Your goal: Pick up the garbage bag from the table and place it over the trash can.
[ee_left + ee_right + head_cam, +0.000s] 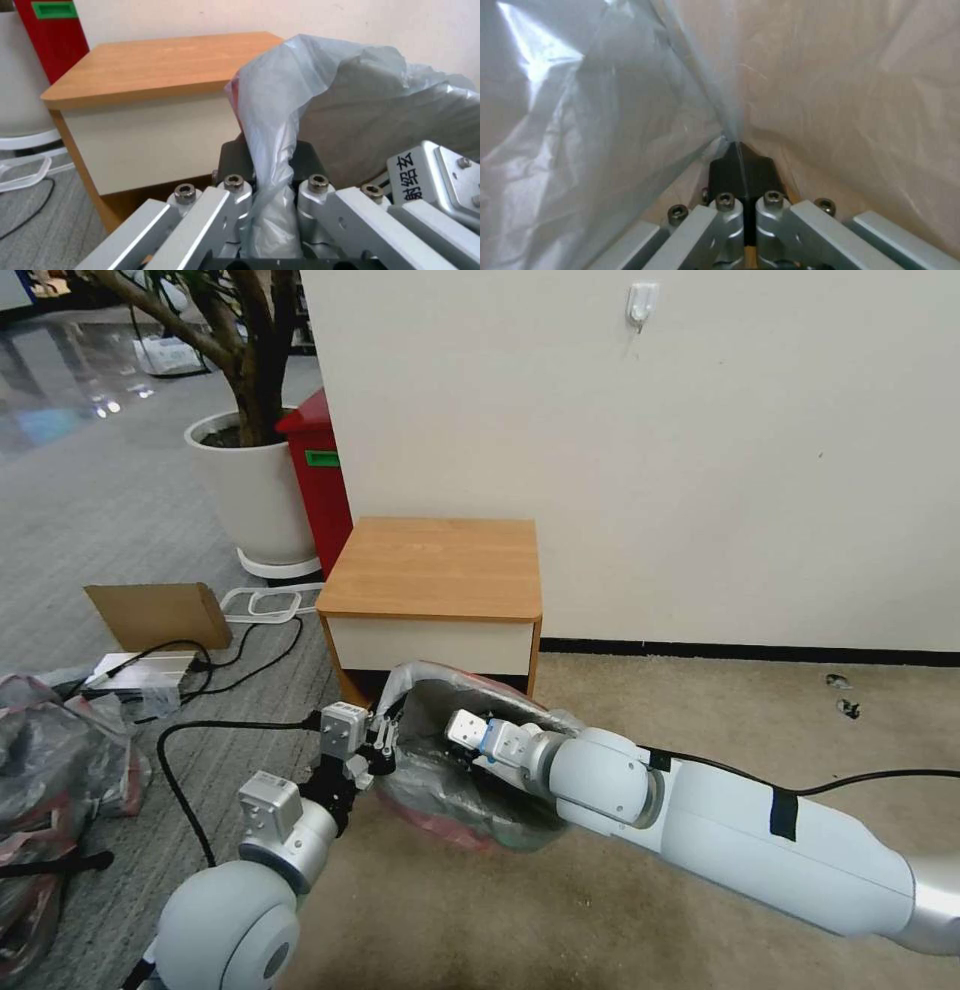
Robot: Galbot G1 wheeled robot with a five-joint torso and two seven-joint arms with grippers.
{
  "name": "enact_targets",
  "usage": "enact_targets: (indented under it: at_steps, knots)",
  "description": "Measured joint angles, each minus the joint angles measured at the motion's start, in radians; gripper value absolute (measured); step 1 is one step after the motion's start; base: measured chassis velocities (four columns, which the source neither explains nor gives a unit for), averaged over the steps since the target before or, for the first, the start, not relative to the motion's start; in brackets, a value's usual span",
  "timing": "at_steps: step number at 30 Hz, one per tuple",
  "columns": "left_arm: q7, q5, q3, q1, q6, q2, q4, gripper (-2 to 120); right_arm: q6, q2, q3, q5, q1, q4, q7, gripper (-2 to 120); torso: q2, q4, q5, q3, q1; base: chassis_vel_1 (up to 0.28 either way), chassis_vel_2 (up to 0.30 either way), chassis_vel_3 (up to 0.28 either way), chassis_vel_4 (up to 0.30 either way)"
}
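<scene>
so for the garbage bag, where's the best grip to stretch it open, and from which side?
Grip the rim, as now: the left gripper pinches a gathered fold of the garbage bag at its left edge, and the right gripper is shut on film inside the mouth. The film is thin and limp, so probably only bunched edge holds; come from opposite sides, below the table.

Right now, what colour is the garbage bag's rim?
Whitish-grey, on the translucent grey garbage bag; the head view shows it best.
</scene>
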Motion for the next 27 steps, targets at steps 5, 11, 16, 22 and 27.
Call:
enact_targets:
  at_steps: [5,11,16,22,27]
  knots:
    - [0.002,0.007,0.002,-0.003,0.010,0.000,-0.002,7,0.000,0.004,-0.008,0.004,0.003,-0.008,0.013,0,0.000,0.0000,0.0000,0.000,0.000,0.000,0.000,0.000,0.000]
    - [0.002,0.009,0.006,-0.007,0.019,-0.006,-0.003,7,-0.001,0.022,-0.017,0.009,0.005,-0.032,0.029,0,0.000,0.0000,0.0000,0.000,0.000,0.000,0.000,0.000,0.000]
    - [0.002,0.010,0.009,-0.007,0.022,-0.012,-0.006,7,-0.001,0.036,-0.031,0.034,0.015,-0.051,0.051,0,0.000,0.0001,0.0000,0.000,0.000,0.000,0.000,0.000,0.000]
    - [0.002,0.013,0.018,-0.015,0.026,-0.019,-0.007,7,-0.002,0.044,-0.043,0.053,0.021,-0.073,0.068,0,0.000,0.0000,-0.0001,0.000,0.000,0.000,0.000,0.000,0.000]
    - [0.002,0.017,0.024,-0.018,0.028,-0.026,-0.010,7,-0.002,0.050,-0.058,0.079,0.023,-0.085,0.095,0,0.000,0.0000,0.0001,0.000,0.000,0.000,0.000,0.000,0.000]
